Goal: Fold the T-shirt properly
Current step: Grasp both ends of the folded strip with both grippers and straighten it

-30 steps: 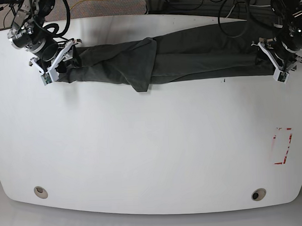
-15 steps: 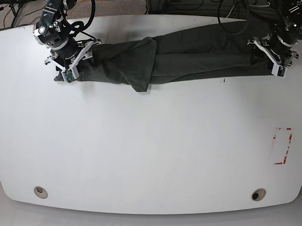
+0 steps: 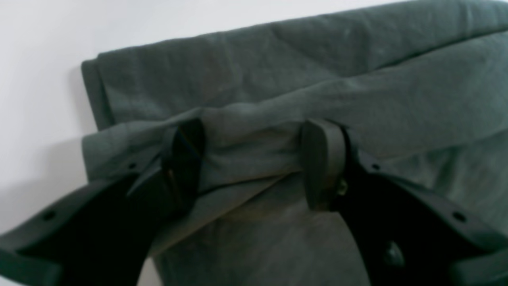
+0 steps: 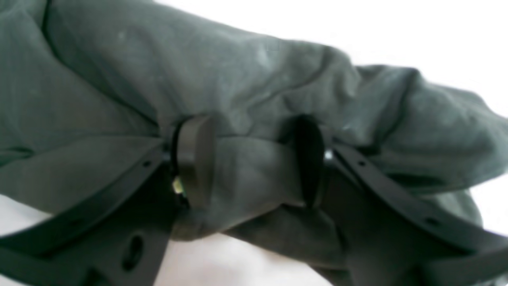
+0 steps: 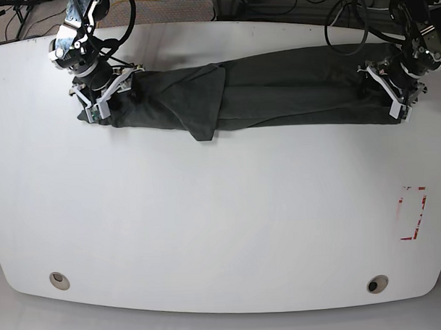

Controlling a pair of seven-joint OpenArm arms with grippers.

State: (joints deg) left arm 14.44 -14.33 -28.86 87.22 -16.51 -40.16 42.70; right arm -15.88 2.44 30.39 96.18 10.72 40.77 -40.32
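The dark charcoal T-shirt (image 5: 276,91) lies as a long, narrow folded band across the far part of the white table (image 5: 222,208), with a flap hanging down near its middle. My left gripper (image 5: 393,94) is at the band's right end in the base view. In the left wrist view the left gripper (image 3: 254,159) has its black fingers part open over a bunched fold of cloth. My right gripper (image 5: 100,93) is at the band's left end. Up close, the right gripper (image 4: 252,167) clamps a thick roll of T-shirt (image 4: 254,79) fabric between its pads (image 4: 194,159).
A red-outlined rectangle (image 5: 412,212) is marked on the table near the right edge. Two round cable holes (image 5: 59,280) (image 5: 377,283) sit near the front edge. Cables (image 5: 345,8) lie beyond the far edge.
The right gripper has moved inward along the far side. The left gripper has shifted slightly inward. The band is now slightly nearer the front edge.
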